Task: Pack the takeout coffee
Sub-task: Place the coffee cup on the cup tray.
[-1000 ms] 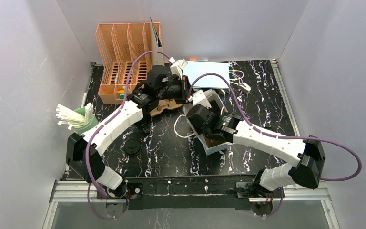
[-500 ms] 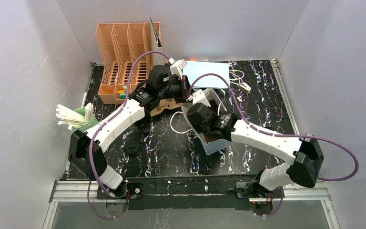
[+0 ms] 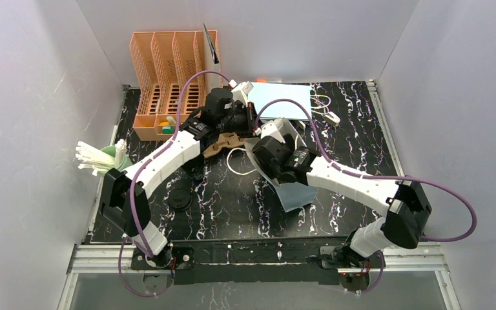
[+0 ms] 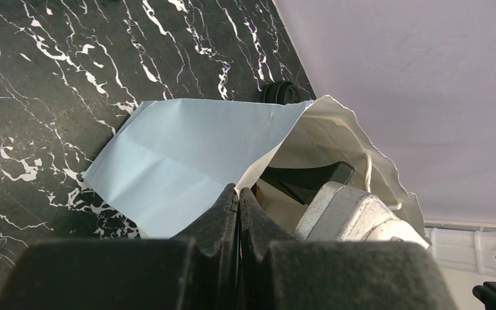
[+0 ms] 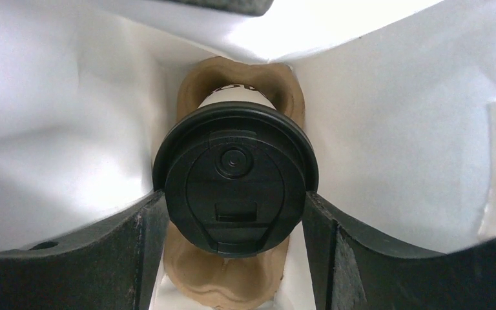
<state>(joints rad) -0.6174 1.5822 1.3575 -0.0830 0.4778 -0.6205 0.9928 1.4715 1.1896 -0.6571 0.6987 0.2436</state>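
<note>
In the right wrist view a coffee cup with a round black lid (image 5: pixel 236 171) sits in the far slot of a brown pulp carrier (image 5: pixel 239 81) inside the white-lined bag (image 5: pixel 71 129). My right gripper (image 5: pixel 234 197) is deep in the bag, its fingers pressed to both sides of the cup. My left gripper (image 4: pixel 237 194) is shut on the rim of the light-blue bag (image 4: pixel 181 148) and holds its mouth open. From above, the right gripper (image 3: pixel 270 154) is inside the bag (image 3: pixel 295 194) and the left gripper (image 3: pixel 248 124) is at its far rim. Another black-lidded cup (image 3: pixel 179 198) stands at the front left.
A second brown carrier (image 3: pixel 226 143) lies under my left arm. An orange rack (image 3: pixel 168 77) stands at the back left, a flat blue bag (image 3: pixel 281 100) at the back centre, and a green cup of white sticks (image 3: pixel 106 161) at the left edge.
My right arm has pushed further left and deeper into the bag. The bag has tipped, so its blue side now shows. My left gripper has shifted slightly right, still holding the rim.
</note>
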